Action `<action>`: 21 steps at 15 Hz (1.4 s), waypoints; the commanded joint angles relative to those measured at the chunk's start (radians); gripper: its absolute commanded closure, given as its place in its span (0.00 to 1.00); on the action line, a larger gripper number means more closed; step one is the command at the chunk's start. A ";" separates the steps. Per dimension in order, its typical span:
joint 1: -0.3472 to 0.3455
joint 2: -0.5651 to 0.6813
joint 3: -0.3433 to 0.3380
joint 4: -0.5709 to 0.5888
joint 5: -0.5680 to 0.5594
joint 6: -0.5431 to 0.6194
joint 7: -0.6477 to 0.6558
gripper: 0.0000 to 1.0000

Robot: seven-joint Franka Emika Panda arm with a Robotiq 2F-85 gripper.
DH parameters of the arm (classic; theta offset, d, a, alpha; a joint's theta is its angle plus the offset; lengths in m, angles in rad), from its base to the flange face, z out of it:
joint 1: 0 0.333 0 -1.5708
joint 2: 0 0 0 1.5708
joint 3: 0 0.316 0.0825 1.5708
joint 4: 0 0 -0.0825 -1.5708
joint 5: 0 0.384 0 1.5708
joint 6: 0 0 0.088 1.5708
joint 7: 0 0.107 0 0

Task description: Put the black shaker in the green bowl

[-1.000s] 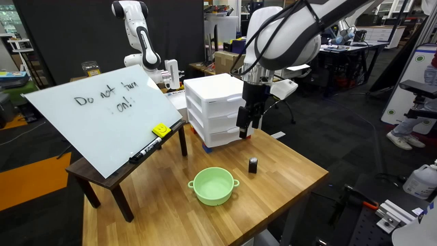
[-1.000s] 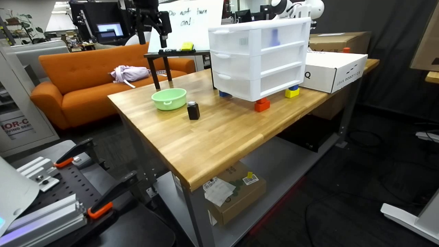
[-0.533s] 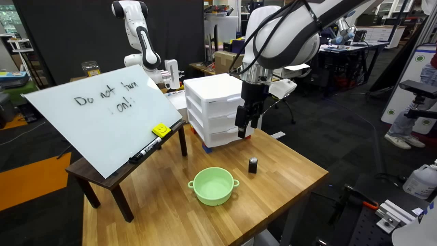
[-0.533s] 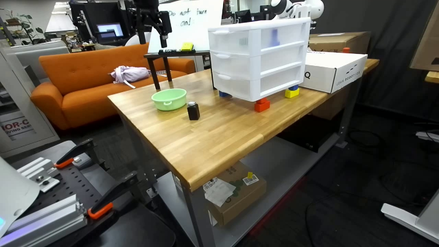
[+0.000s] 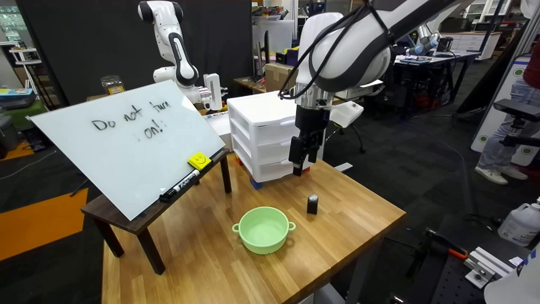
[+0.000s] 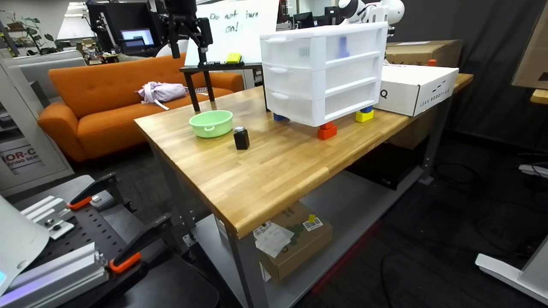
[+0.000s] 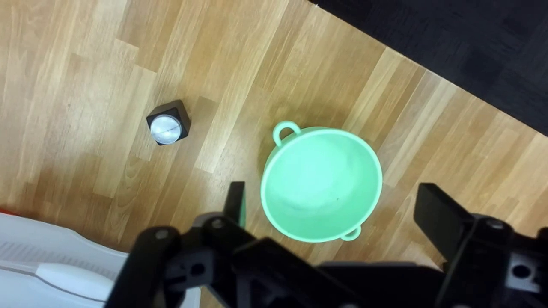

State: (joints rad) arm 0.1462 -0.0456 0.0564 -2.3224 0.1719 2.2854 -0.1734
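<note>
Black fingers (image 5: 297, 158): apart, slightly lower | shaker (image 5: 312, 206), green bowl (image 5: 263, 232): unmoved

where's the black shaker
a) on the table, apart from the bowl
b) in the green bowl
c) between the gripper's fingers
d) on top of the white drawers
a, as the wrist view shows the black shaker standing on the wooden table with a gap to the green bowl.

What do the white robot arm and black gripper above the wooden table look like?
The rounded white robot arm has dark grey bands and loose black cables running outside it. A shiny silver metal collar leads to the boxy, mostly black gripper with two jaws. No markings are readable.
</note>
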 commanded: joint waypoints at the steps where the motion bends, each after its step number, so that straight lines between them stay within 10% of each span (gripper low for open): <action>1: -0.015 0.048 0.019 0.036 -0.029 -0.003 0.030 0.00; 21: -0.150 0.153 -0.072 0.070 0.016 -0.009 0.042 0.00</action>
State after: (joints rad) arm 0.0037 0.0753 -0.0184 -2.2862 0.2310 2.2935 -0.1858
